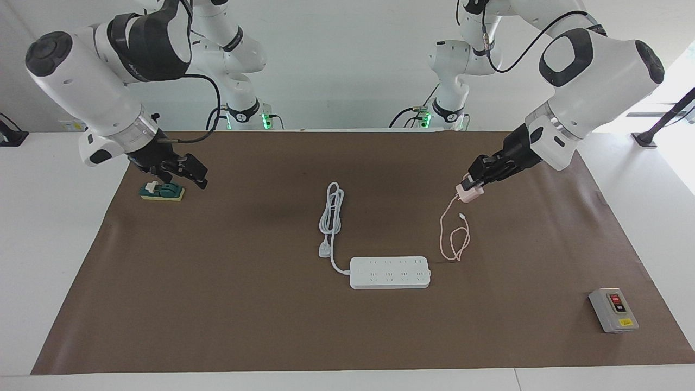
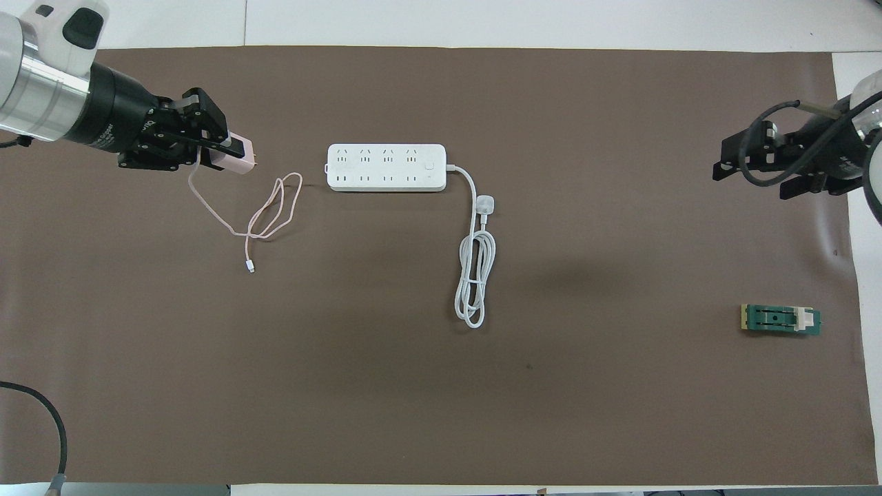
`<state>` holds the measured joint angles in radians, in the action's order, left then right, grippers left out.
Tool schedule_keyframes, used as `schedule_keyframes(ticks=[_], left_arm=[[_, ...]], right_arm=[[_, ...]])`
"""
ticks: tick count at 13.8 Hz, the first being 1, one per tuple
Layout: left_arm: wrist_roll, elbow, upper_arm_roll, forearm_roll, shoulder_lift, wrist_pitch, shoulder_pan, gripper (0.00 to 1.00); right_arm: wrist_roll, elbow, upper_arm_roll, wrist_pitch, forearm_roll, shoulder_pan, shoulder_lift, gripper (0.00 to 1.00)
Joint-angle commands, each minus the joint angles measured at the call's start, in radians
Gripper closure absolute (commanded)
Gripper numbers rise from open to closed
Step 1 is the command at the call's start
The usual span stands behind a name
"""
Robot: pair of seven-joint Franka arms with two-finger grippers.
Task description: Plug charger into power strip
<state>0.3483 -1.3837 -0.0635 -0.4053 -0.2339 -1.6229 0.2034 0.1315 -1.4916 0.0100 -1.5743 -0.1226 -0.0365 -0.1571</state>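
You are looking at the left tool clamped on the charger, holding it up in the air over the brown mat toward the left arm's end of the counter. The pink cube is sitting at the fingertips, and in the overhead view its prongs are pointing toward the power strip. The charger is not touching the strip; the two are well apart.

The charger's thin pink cable is hanging down from the cube and lying in a loose loop on the mat. The loop is resting near the strip's end that faces the left arm, a little nearer to the robots than the strip.

The power strip is lying flat near the middle of the mat with its sockets facing up. Its thick white cord is running from the end facing the right arm and lying coiled on the mat, nearer to the robots than the strip.

The right tool is in the air with its jaws apart, holding nothing, farther from the robots than the small green block at the right arm's end of the mat. That arm is moving.

A grey box with red and black buttons is sitting at the left arm's end, farther from the robots than the strip.
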Motion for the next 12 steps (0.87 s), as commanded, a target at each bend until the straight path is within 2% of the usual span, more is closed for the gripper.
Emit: schedule_keyframes(ticks=[1,3,6,8,12], left_arm=[[0.131,0.046,0.005,0.117,0.005,0.044,0.03,1.0],[0.359,0.046,0.005,0.129,0.013,0.086,0.033,1.0],[0.396,0.046,0.01,0.25,0.019,0.09,0.077,1.0],[0.508,0.046,0.001,0.263,0.016,0.127,0.09,1.0],[0.641,0.049,0.002,0.333,-0.01,0.103,0.105,1.0]], right_arm=[[-0.142,-0.055,0.007,0.005,0.07,-0.003,0.08,0.0],[-0.179,-0.061,0.01,0.037,0.103,-0.002,0.125,0.0],[-0.196,-0.098,0.01,0.059,0.152,0.006,0.197,0.0],[-0.188,-0.131,0.01,0.065,0.153,0.007,0.232,0.0],[-0.225,-0.145,0.002,0.062,0.153,-0.013,0.24,0.0]])
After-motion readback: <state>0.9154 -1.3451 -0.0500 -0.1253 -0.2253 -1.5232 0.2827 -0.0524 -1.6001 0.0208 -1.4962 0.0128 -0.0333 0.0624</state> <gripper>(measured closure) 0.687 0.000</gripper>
